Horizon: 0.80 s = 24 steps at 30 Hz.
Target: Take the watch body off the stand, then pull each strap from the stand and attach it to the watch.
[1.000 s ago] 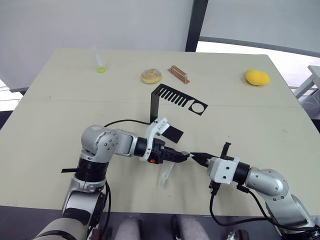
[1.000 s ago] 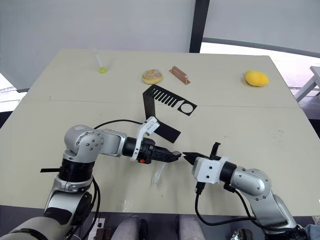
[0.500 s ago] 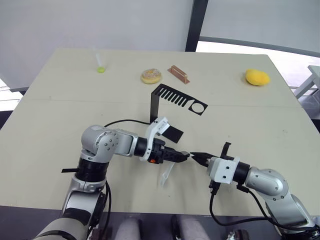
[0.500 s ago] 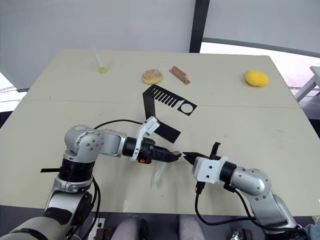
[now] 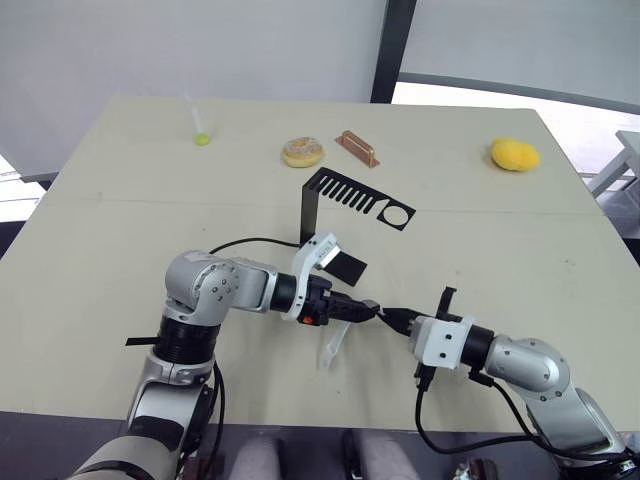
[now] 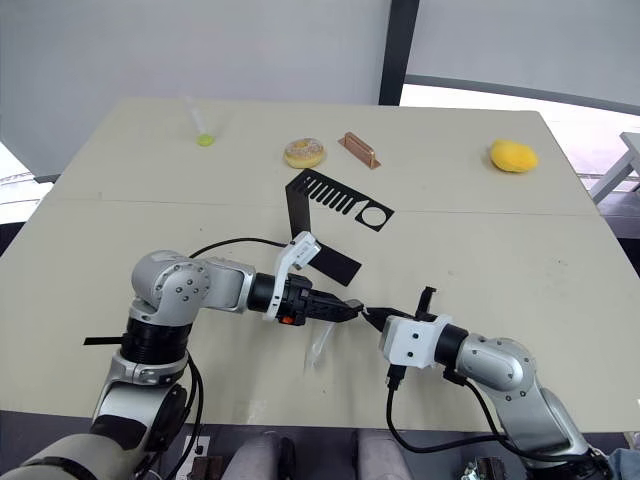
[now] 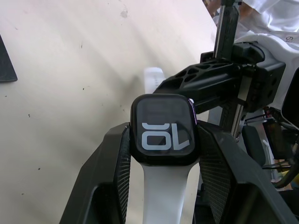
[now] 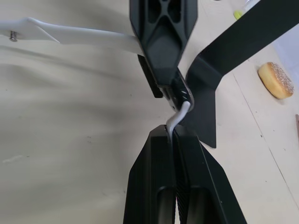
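Observation:
My left gripper (image 5: 364, 311) is shut on the watch body (image 7: 162, 128), a small black case with light digits on its screen. One white strap (image 7: 163, 189) is fixed to the case and hangs down toward the table (image 5: 333, 347). My right gripper (image 5: 392, 317) is shut on the other white strap (image 8: 180, 115), which curves up from between its fingers and touches the edge of the watch body. The two grippers meet tip to tip just above the table's front middle. The black stand (image 5: 345, 195) rises behind them with its comb slots bare.
Along the back of the table sit a doughnut (image 5: 302, 152), a brown block (image 5: 357, 149), a yellow object (image 5: 515, 154) and a clear tube with a green tip (image 5: 200, 128). A black cable (image 5: 250, 243) loops by the stand's base.
My left gripper has moved slightly right with the watch body, closing the small gap to the other strap. The right gripper has held almost still.

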Motion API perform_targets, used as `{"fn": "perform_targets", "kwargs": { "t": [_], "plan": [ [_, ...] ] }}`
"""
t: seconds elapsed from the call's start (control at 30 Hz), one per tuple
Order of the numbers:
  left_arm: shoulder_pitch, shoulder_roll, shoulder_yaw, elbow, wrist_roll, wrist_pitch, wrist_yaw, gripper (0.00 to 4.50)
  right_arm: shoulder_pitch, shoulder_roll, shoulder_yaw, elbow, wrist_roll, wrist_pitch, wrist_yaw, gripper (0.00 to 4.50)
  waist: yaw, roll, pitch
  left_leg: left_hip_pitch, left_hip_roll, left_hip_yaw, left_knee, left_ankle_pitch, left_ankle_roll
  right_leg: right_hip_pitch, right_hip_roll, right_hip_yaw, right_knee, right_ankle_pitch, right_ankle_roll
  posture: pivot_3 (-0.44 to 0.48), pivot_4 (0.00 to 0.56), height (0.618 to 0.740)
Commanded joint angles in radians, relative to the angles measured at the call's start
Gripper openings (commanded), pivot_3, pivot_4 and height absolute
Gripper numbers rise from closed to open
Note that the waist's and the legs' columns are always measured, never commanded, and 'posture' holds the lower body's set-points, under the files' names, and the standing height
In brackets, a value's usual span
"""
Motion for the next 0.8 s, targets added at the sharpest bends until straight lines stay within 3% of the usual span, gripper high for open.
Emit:
{"fn": "perform_targets", "kwargs": {
  "t": [0.03, 0.8],
  "plan": [
    [-0.008, -0.043, -0.044, -0.040, -0.046, -0.001, -0.030, 1.59, -0.033, 0.019, 0.031, -0.060, 0.025, -0.034, 0.001, 0.00, 0.000, 0.000, 0.000, 0.000, 0.000, 0.000, 0.000, 0.000, 0.000, 0.000, 0.000, 0.000, 0.000, 0.000, 0.000, 0.000, 0.150, 0.740],
    [-0.003, -0.026, -0.049, -0.045, -0.047, 0.002, -0.039, 1.59, -0.033, 0.018, 0.023, -0.054, 0.038, -0.020, 0.003, 0.00, 0.000, 0.000, 0.000, 0.000, 0.000, 0.000, 0.000, 0.000, 0.000, 0.000, 0.000, 0.000, 0.000, 0.000, 0.000, 0.000, 0.150, 0.740]
  ]
}}
